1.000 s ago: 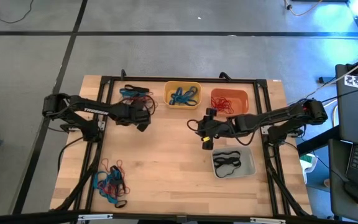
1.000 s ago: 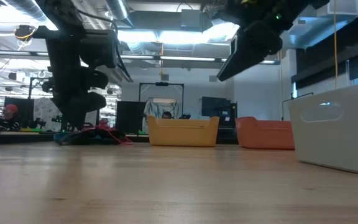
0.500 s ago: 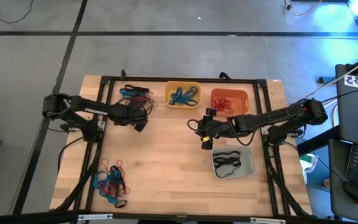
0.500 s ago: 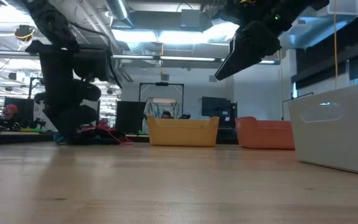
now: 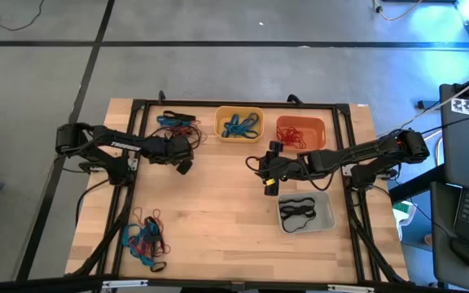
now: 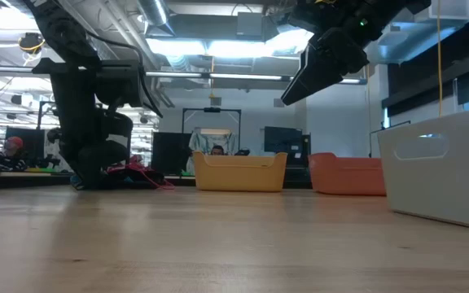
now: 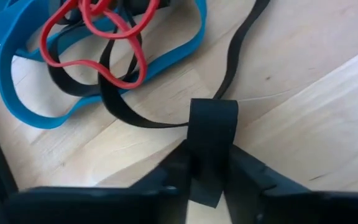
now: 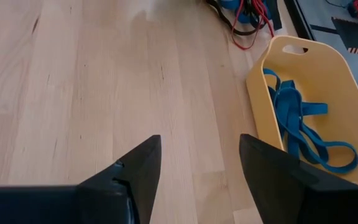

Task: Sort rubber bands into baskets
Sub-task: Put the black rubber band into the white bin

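Observation:
A pile of blue, red and black rubber bands (image 5: pixel 177 122) lies on the table at the far left, also in the left wrist view (image 7: pixel 92 56). My left gripper (image 5: pixel 184 165) is low over the wood just near of it, shut on a black band (image 7: pixel 213 118). My right gripper (image 5: pixel 269 183) hangs open and empty above the table's middle (image 8: pixel 197 180), between the orange basket (image 5: pixel 300 132) and the grey basket (image 5: pixel 305 212). The yellow basket (image 5: pixel 239 123) holds blue bands, the orange one red, the grey one black. My left gripper pinches the black band between its two fingers at a folded part (image 7: pixel 213 124), which sticks out past the fingertips. The fingers point down at the table. The band's two strands (image 7: pixel 135 115) run from the fold across the wood to the pile.
A second pile of mixed rubber bands (image 5: pixel 145 240) lies at the near left. A black frame (image 5: pixel 243 104) runs around the table top. Bare wood (image 5: pixel 218 203) lies in the middle between the arms.
My left gripper has sunk toward the table beside the far-left pile and shifted a little toward the table's left edge. My right gripper has stayed where it was.

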Motion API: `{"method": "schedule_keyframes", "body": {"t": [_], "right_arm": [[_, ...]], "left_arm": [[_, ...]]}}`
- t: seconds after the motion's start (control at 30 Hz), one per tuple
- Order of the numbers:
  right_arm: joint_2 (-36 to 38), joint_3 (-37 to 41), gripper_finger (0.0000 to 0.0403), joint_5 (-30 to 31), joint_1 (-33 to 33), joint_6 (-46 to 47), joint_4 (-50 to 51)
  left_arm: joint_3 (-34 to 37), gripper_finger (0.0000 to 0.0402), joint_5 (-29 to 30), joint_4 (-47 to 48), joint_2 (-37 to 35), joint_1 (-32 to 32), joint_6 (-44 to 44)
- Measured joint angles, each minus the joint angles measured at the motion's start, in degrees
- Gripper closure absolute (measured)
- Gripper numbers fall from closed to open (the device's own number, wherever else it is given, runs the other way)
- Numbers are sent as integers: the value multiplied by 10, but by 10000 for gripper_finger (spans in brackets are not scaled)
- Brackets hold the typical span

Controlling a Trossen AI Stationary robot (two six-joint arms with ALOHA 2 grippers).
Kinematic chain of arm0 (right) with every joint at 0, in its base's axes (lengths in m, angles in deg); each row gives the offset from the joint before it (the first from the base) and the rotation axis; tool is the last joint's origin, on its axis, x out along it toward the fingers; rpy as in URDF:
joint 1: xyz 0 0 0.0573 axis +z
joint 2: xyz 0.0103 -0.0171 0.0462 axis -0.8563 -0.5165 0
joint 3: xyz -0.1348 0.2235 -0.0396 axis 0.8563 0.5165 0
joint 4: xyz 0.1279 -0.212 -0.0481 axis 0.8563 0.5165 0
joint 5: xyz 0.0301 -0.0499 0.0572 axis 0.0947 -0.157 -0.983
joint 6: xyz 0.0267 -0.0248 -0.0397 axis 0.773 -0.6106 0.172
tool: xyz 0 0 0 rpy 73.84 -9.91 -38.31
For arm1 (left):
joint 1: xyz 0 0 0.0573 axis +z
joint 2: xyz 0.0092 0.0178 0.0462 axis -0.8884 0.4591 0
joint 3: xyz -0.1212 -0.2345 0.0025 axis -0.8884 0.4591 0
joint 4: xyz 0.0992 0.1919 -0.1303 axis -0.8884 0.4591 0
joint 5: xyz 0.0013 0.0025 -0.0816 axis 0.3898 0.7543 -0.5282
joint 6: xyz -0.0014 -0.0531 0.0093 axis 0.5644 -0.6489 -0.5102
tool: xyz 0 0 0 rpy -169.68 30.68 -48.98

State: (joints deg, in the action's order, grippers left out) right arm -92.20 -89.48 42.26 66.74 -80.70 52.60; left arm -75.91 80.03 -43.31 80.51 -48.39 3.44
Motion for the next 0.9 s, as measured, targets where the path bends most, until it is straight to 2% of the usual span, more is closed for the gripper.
{"method": "schedule_keyframes", "body": {"t": [0.17,0.37,0.57,0.83,0.9], "right_arm": [[0,0,187,0,0,-3,-1],[0,0,187,5,0,-3,-1],[0,0,187,4,0,-1,-4],[0,0,187,-86,0,-1,-8],[0,0,187,-87,0,-3,-17]], "left_arm": [[0,393,-1,0,0,0,12],[-14,383,-12,8,1,-27,20],[-55,396,-38,7,1,-76,56],[-103,391,-39,0,-2,-139,83],[-112,395,-39,-1,-2,-148,81]]}}
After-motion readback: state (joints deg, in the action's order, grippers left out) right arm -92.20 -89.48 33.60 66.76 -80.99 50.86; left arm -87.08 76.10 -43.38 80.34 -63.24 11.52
